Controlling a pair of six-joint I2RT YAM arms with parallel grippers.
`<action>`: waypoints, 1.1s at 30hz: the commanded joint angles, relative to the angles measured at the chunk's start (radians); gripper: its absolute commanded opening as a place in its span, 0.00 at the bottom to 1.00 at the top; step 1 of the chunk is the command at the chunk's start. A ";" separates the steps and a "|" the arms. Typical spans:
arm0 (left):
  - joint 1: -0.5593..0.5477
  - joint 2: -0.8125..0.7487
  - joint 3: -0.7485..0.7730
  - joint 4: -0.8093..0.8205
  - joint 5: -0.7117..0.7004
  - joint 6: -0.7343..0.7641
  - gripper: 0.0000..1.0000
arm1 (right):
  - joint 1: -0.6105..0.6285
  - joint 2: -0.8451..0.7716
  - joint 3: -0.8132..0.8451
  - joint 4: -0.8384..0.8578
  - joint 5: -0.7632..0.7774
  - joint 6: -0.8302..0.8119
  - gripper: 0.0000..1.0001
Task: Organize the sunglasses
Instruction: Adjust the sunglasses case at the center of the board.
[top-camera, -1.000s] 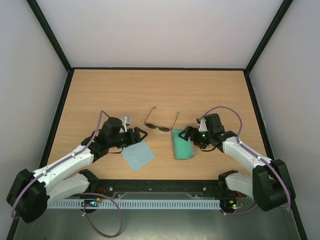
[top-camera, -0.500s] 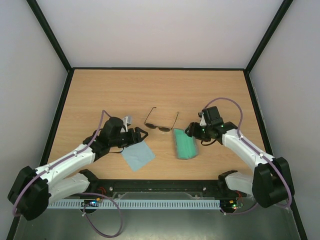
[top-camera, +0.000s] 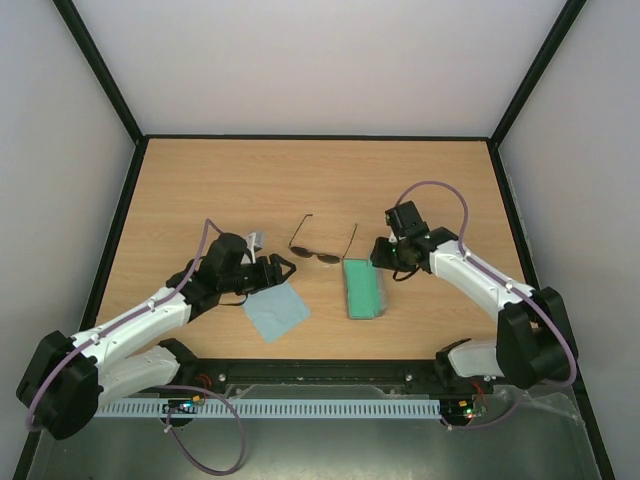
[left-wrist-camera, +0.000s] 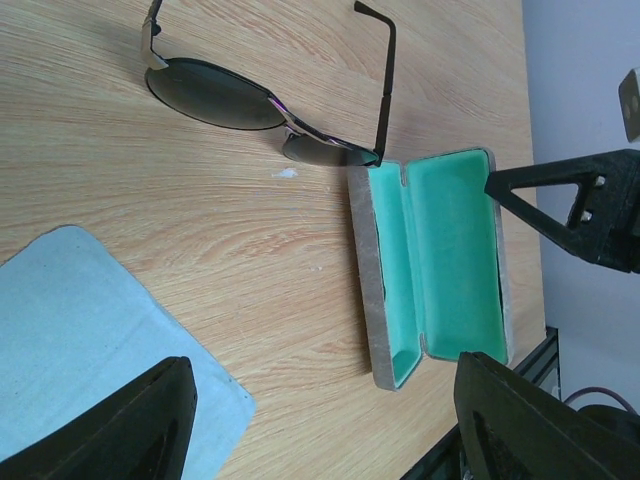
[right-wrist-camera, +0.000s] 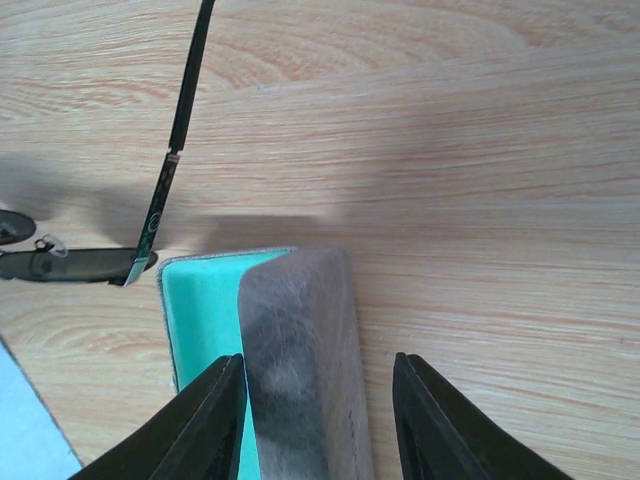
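The sunglasses (top-camera: 322, 249) lie unfolded on the table centre, dark oval lenses (left-wrist-camera: 215, 93) down and thin temple arms (right-wrist-camera: 185, 100) pointing away. Just right of them the grey case (top-camera: 362, 288) lies open, its green lining (left-wrist-camera: 440, 260) showing. My right gripper (top-camera: 388, 257) hovers at the case's far end, open, its fingers either side of the raised grey lid (right-wrist-camera: 300, 360); a gap shows by the right finger (right-wrist-camera: 445, 420). My left gripper (top-camera: 283, 268) stands open over the far corner of the light blue cloth (top-camera: 276, 310), holding nothing.
The cloth (left-wrist-camera: 80, 340) lies flat left of the case, close to the table's near edge. Black frame rails (top-camera: 315, 372) run along the front and the white walls close in on the sides.
My right gripper has swung toward the case's far end and its jaws have narrowed around the lid. The case now lies straighter. The left arm has stayed put.
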 joint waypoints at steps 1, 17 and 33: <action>0.009 -0.006 0.029 -0.026 0.009 0.015 0.74 | 0.026 0.057 0.055 -0.072 0.104 -0.028 0.43; 0.009 -0.006 0.020 -0.019 0.011 0.015 0.74 | 0.241 0.166 0.201 -0.243 0.378 0.015 0.25; 0.008 -0.036 0.005 -0.023 0.015 0.015 0.74 | 0.493 0.245 0.410 -0.525 0.569 0.052 0.01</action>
